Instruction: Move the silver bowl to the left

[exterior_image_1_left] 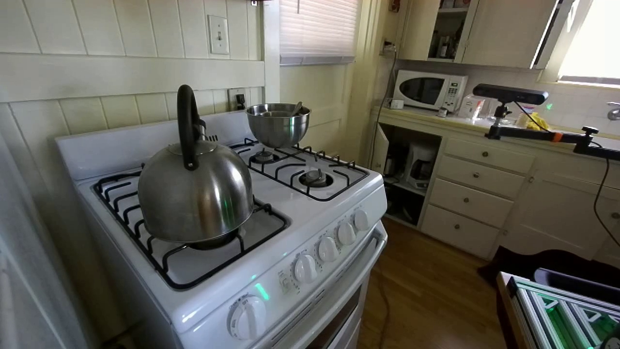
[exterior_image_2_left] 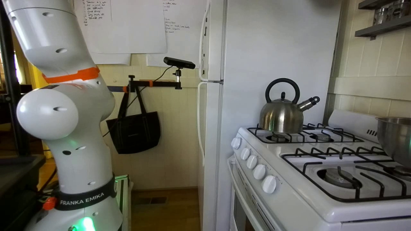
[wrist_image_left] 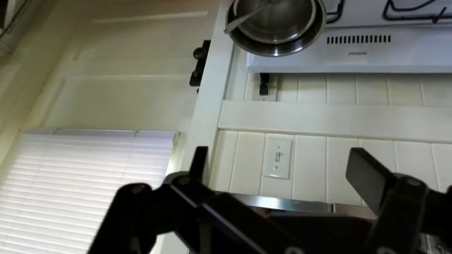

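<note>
The silver bowl (exterior_image_1_left: 278, 132) rests over a back burner at the end of the stove away from the kettle. In an exterior view, the right frame edge cuts off part of the bowl (exterior_image_2_left: 396, 141). From the wrist, the bowl (wrist_image_left: 275, 51) appears at the top, partly out of frame; a smaller round metal vessel (wrist_image_left: 282, 37) sits in it, with a utensil handle (wrist_image_left: 243, 22) over the rim. My gripper (wrist_image_left: 280, 155) is open, its fingers wide apart with nothing between them. It points at the wall, away from the bowl, and is outside both exterior views.
A large steel kettle (exterior_image_1_left: 193, 194) with a tall black handle stands on the stove's other half. Black burner grates (exterior_image_2_left: 321, 160) rise above the white stovetop. A raised back panel (wrist_image_left: 335, 58) and the wall with a light switch (wrist_image_left: 278, 157) border the stove.
</note>
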{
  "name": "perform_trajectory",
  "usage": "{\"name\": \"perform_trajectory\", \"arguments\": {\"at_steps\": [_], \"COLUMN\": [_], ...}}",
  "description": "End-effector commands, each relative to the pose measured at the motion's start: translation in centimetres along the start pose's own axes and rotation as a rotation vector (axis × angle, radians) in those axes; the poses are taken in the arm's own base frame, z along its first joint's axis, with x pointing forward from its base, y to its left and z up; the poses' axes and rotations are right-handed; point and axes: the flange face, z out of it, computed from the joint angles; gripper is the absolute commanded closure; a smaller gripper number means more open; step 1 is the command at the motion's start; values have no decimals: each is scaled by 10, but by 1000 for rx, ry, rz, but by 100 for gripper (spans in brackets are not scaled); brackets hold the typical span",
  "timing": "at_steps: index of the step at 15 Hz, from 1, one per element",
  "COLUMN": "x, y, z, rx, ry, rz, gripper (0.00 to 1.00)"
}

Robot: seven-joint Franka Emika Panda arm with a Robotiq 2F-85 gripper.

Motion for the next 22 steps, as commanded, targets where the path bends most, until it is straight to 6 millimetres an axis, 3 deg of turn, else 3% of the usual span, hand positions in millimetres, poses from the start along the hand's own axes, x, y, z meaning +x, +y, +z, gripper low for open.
{"name": "perform_trajectory", "arguments": {"at_steps": [1,5,6,16,22], "x": [39,60,47,50,62], "y": [-14,-22,-19,-20,-25], "z": [1,4,2,3,-1], "rx": [27,16,14,13,49], "ry": [47,59,71,74,92], "rz": [-15,-7,-1,0,58], "gripper": [0,0,0,0,0]}}
